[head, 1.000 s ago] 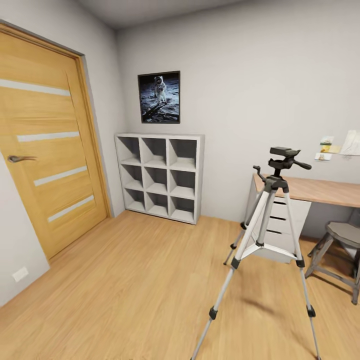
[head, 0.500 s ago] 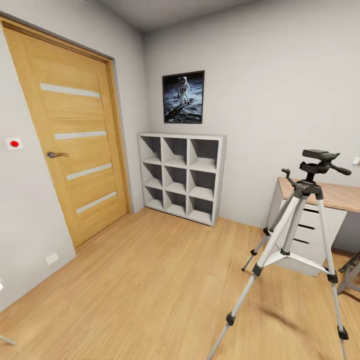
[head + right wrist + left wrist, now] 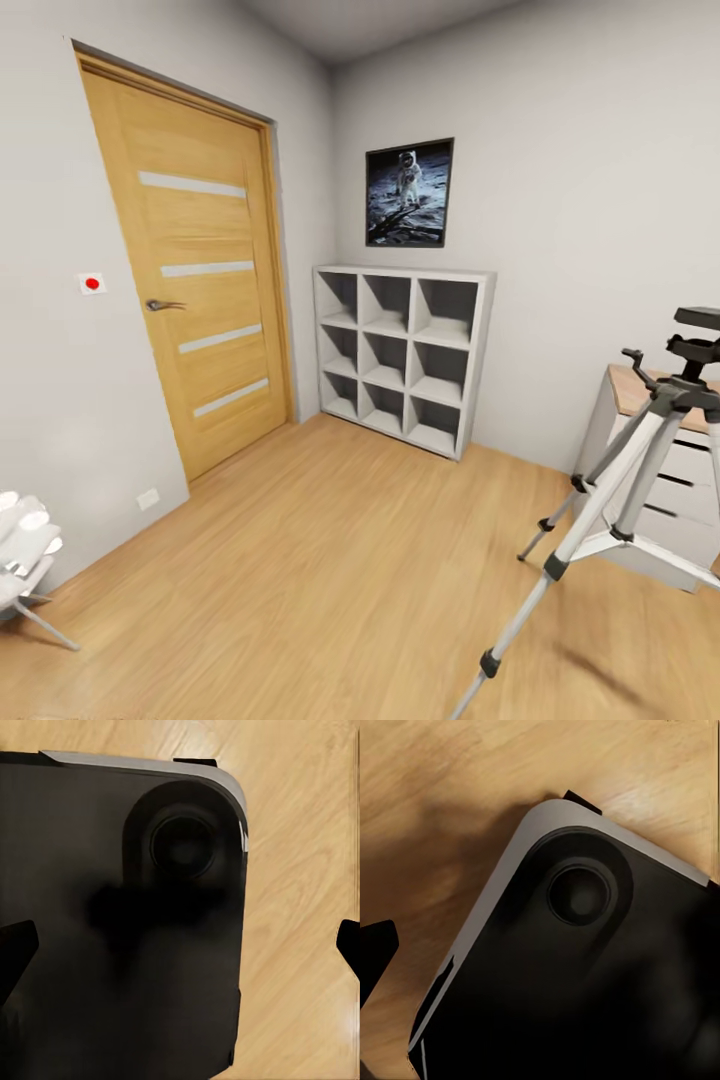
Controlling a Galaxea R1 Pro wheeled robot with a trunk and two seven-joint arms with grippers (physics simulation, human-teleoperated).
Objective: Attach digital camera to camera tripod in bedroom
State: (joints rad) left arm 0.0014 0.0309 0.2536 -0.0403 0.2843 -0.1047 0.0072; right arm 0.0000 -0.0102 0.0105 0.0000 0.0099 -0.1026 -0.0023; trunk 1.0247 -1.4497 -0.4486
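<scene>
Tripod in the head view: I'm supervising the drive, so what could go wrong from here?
1. The camera tripod spreads its near leg toward the view's bottom edge; the base might clip it and topple it.
2. A white thin-legged object stands by the left wall; turning could strike it.

The room is seen from the head, facing the shelf [image 3: 404,355]. The floor [image 3: 330,570] is seen close by both wrist cameras, looking down.

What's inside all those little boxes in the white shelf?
The white shelf has nine open cubes, and those facing the head camera look bare. The side walls hide part of some cubes, so a small thing there couldn't be seen.
</scene>
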